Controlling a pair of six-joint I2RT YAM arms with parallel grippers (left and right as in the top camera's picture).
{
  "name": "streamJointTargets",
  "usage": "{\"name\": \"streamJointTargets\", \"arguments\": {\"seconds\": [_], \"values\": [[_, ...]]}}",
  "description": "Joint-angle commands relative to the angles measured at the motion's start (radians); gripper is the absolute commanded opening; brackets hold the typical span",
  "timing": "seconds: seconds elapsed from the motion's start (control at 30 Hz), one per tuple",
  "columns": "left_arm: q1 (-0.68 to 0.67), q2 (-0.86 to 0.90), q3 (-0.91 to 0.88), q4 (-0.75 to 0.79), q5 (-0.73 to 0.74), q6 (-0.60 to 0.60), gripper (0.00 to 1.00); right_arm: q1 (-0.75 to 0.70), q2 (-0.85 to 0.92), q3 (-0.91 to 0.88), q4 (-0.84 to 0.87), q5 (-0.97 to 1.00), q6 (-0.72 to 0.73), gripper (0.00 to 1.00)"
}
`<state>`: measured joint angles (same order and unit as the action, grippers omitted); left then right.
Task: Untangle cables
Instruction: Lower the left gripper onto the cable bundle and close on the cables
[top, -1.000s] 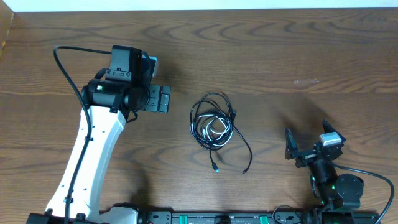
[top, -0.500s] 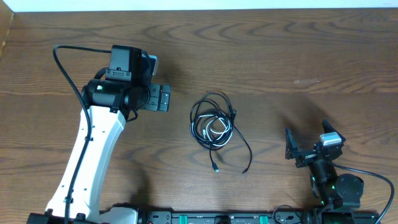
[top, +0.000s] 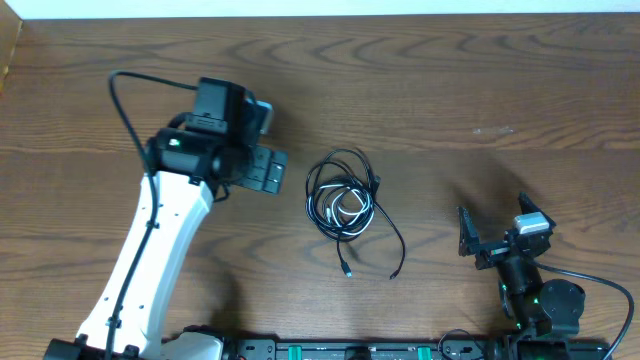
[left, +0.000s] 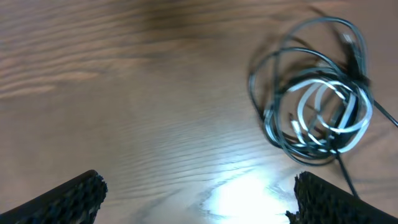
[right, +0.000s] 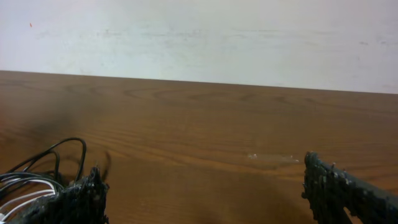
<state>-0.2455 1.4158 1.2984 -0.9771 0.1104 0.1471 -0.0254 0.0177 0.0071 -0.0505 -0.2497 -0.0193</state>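
The cables (top: 342, 205) are lying in one small pile in the middle of the wooden table (top: 450, 100). The thin black cords (top: 322, 180) are going round and round in loose loops. A short white cord (top: 350, 208) is curling up inside them. Two black tails are sticking out of the bottom of the pile, and each one is ending in a little plug (top: 347, 270).

The left gripper (left: 199, 186) is hanging over the table just to the left of the pile. Its fingers are spread wide and are holding nothing. The right gripper (top: 498, 238) is hanging over the table too, well away on the right side. Its fingers are spread wide too, and nothing is between them.

These cords are probably very light and floppy. They are looking much thinner than the fingers, so a pinch could be slipping off. If one loop is being pulled, the whole pile is likely coming along with it.

A good place to grab is probably one of the loose tails near its plug, because nothing is lying on top of it there. The other gripper could be pinching the thick part of the loops to keep the pile down. A slow pull is likely best, since a fast pull could be making the knot tighter.
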Motion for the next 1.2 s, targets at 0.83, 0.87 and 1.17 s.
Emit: {"name": "streamJointTargets", "arguments": {"seconds": [0.83,0.87,1.17], "values": [[-0.206,0.043,-0.005,0.045,0.013,-0.083,0.98,0.007,0.002,-0.001,-0.005,0.008,-0.016,0.99],[-0.206,0.049,-0.005,0.045,0.013,-0.094,0.97,0.007,0.002,-0.001,-0.005,0.007,-0.016,0.99],[-0.206,0.08,-0.005,0.048,0.013,-0.118,0.97,0.007,0.002,-0.001,-0.005,0.007,-0.016,0.99]]}}
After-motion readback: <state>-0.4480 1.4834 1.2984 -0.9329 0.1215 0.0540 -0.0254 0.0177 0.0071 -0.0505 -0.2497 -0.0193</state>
